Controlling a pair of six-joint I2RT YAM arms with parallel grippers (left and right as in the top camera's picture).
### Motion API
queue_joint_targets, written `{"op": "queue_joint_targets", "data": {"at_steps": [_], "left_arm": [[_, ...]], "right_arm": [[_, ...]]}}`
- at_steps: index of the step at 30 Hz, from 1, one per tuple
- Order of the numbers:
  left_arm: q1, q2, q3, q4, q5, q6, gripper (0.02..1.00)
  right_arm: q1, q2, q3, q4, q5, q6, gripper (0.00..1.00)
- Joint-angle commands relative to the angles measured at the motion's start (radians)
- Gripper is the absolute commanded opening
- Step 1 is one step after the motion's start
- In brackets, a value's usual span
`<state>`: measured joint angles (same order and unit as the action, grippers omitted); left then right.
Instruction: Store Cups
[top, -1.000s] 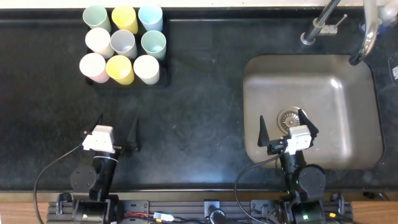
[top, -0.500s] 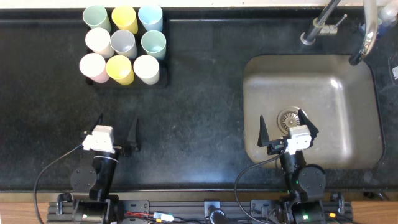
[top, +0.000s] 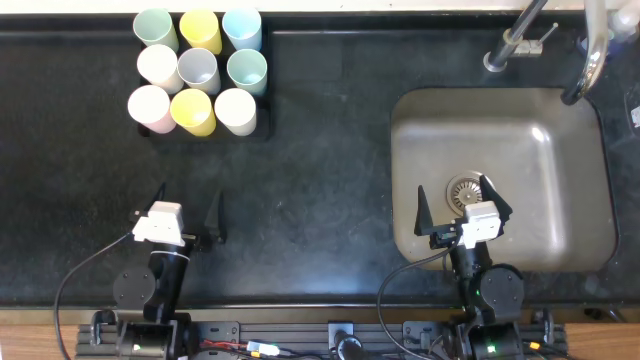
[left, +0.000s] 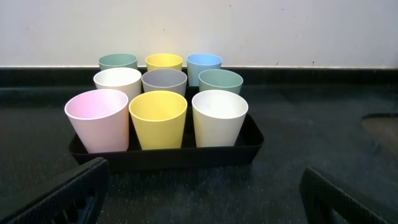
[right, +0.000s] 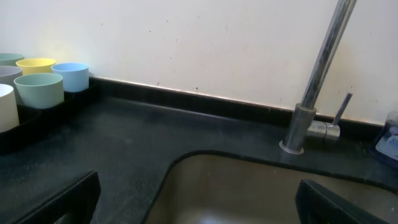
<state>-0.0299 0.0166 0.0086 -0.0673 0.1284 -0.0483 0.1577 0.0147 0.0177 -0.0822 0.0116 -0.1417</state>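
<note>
nine cups (top: 198, 70) stand upright in a black tray (left: 165, 158) at the far left of the counter (top: 320, 200), the far row half hidden behind nearer ones; the left gripper (top: 190, 207) sits nearer, jaws wide open, empty; the right gripper (top: 458, 203), equally open and empty, hangs over the sink (top: 560, 180); the faucet (right: 317, 81) is cut off above

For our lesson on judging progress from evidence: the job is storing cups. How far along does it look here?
Done: nine cups stand upright in three rows inside the black tray. In hand: nothing; the left gripper and right gripper are both open and empty, near their bases. Left: seemingly nothing, since no loose cup lies on the worktop or in the sink.
</note>
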Motion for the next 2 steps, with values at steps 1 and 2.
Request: {"op": "queue_joint_targets", "data": {"at_steps": [1,2], "left_arm": [[0.003,-0.009,0.000,-0.002,0.013,0.015,1.000],[0.003,-0.009,0.000,-0.002,0.013,0.015,1.000]], "right_arm": [[0.005,-0.010,-0.013,0.005,0.005,0.008,0.998],[0.005,-0.010,-0.013,0.005,0.005,0.008,0.996]]}}
